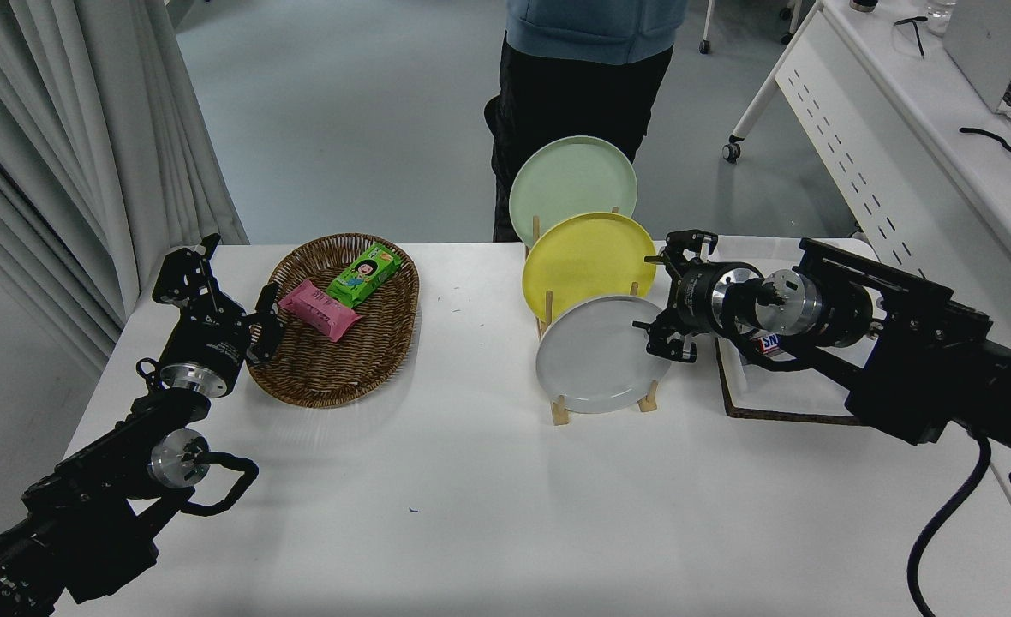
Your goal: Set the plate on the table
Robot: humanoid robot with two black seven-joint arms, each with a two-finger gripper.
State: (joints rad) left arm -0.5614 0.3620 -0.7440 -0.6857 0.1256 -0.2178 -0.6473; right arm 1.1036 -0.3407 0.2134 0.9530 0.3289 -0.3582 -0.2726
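The light grey plate stands on edge in the front slot of a wooden rack on the white table. A yellow plate and a pale green plate stand behind it. My right gripper is open, at the grey plate's upper right rim, with one finger high and one low at the rim. My left gripper is parked at the lower left beside the basket.
A wicker basket holds a pink packet and a green packet. A white tray on a brown mat lies under my right arm. A person stands at the far edge behind the rack.
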